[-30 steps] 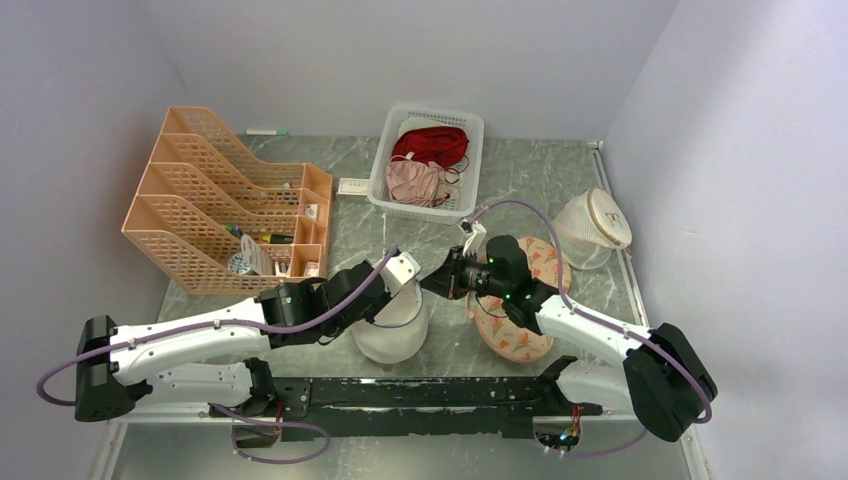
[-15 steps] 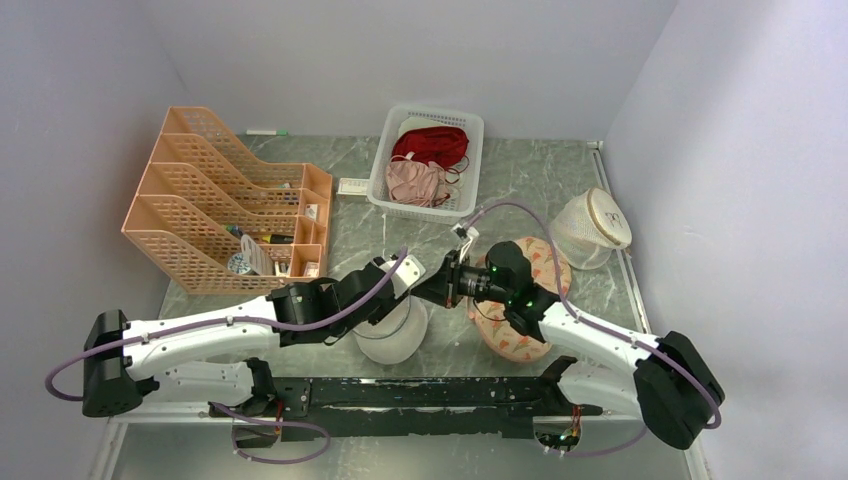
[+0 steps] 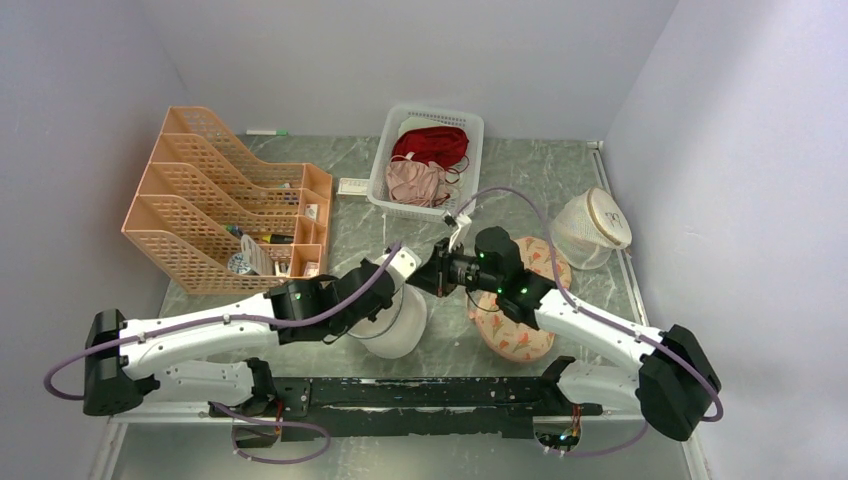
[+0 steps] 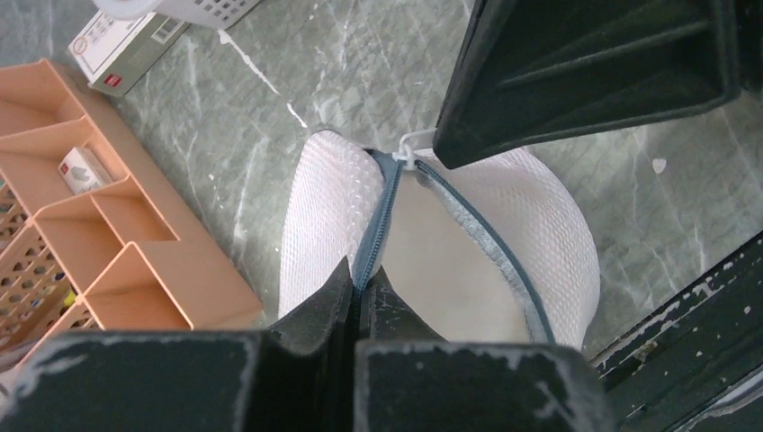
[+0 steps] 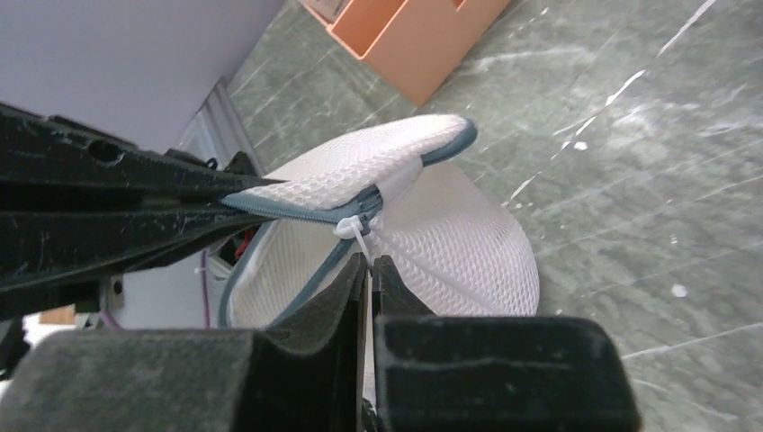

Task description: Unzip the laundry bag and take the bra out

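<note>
The laundry bag (image 3: pixel 398 328), a white mesh drum with a blue-grey zipper rim, lies tilted on the table between my arms. My left gripper (image 3: pixel 390 298) is shut on the zipper rim (image 4: pixel 373 216) at its near side (image 4: pixel 360 274). My right gripper (image 3: pixel 428 281) is shut on the white zip-tie pull (image 5: pixel 360 236) at the slider (image 5: pixel 370 263). In the left wrist view the zipper (image 4: pixel 490 247) gapes open beside the pull (image 4: pixel 409 148). A smooth white surface (image 4: pixel 445 261) shows in the gap; I cannot tell if it is the bra.
An orange file organiser (image 3: pixel 225 205) stands at the left. A white basket (image 3: pixel 470 150) at the back holds dark red and pale pink garments. A floral peach pouch (image 3: pixel 520 335) lies under my right arm. A translucent round bag (image 3: pixel 592 228) sits at the right wall.
My left gripper has hardly moved at the bag's rim. My right gripper has moved left and farther back at the pull. The bag has stayed in about the same place.
</note>
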Robot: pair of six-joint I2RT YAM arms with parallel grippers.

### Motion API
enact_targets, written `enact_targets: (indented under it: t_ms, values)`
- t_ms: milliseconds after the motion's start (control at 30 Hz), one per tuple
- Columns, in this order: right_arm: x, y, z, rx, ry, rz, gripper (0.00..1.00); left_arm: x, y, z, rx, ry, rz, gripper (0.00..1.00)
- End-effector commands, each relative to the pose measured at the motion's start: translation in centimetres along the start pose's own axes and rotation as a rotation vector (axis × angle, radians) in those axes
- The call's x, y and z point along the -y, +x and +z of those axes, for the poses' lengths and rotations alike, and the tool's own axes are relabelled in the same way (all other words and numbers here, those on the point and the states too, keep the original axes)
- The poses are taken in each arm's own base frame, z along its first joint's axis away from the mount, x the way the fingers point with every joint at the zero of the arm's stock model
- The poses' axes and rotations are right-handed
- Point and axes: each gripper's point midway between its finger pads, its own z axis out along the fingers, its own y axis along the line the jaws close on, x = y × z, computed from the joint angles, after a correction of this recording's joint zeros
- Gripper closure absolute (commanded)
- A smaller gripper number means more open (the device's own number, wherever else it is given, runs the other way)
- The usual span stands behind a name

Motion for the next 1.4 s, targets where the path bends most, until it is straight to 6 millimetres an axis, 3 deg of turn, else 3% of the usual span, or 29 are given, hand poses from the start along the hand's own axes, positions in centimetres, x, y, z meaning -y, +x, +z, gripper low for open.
enact_targets:
  t_ms: [0,200,433,533,567,667,867,1000,1100,1167,1367]
  values:
    - [3.6,-0.5,-0.6,-0.029,0.217,-0.034,0.92,-1.7,-0.5,-1.5,-0.093,-0.129,-0.154,0.93]
    - [1.9,-0.3,-1.2,-0.013,0.168,0.010,0.57,-3.3,0.3,-3.1,-0.233,-0.304,-0.302,0.93]
    - [-0.9,1.3,-1.4,-0.035,0.165,-0.002,0.25,-1.5,-0.7,-3.2,-0.294,-0.225,-0.413,0.93]
    - [-2.1,2.3,-1.1,-0.047,0.148,0.012,0.03,-1.3,-1.4,-3.4,-0.302,-0.192,-0.466,0.93]
    - [-2.3,2.7,-0.9,-0.052,0.144,0.018,0.01,-1.4,-1.8,-3.4,-0.296,-0.175,-0.492,0.93]
    - [-2.5,4.1,-0.5,-0.071,0.156,0.030,0.00,-1.9,-3.0,-3.3,-0.256,-0.104,-0.577,0.93]
    - [-0.7,5.9,-0.7,-0.129,0.287,0.010,0.00,-3.1,-4.3,-3.1,-0.212,0.009,-0.720,0.93]
    - [1.4,6.7,-0.9,-0.143,0.386,0.003,0.07,-2.8,-4.7,-3.5,-0.188,0.087,-0.778,0.93]
    - [3.8,5.9,-1.9,-0.118,0.522,-0.034,0.09,-2.2,-4.7,-3.9,-0.205,0.137,-0.779,0.93]
    - [5.1,4.2,-2.5,-0.095,0.587,-0.068,0.17,-1.9,-4.2,-4.2,-0.236,0.154,-0.774,0.93]
    - [8.5,0.2,-4.0,-0.099,0.631,-0.104,0.61,0.0,-3.3,-5.9,-0.268,0.279,-0.813,0.93]
